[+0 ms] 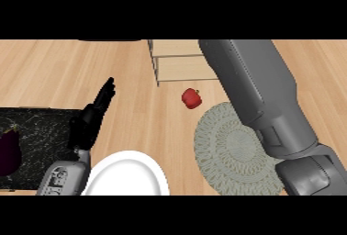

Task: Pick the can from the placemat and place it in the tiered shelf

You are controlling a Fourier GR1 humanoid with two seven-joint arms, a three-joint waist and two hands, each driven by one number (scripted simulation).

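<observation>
Countertop (54, 69) of pale wood fills most of my downward look, and across its right side my right forearm (261, 101) stretches far up toward the tiered shelf (177, 62) at the top; my right hand itself is out of sight past the arm, so I cannot tell whether its fingers are apart or closed. Below that arm lies the round woven placemat (227, 151), and no can stands on the part of it I can see; the can shows nowhere, so I cannot say where it is. My guess is that the pick is done and the placing is under way, with letting go and drawing back still left, but nothing here confirms it. At the left sits a dark stone board (41, 133) with an eggplant (9, 151), then a white plate (129, 176). My left hand (93, 119) rests there, fingers straight and holding nothing. Smallest, a red pepper (192, 98) lies between shelf and placemat.
</observation>
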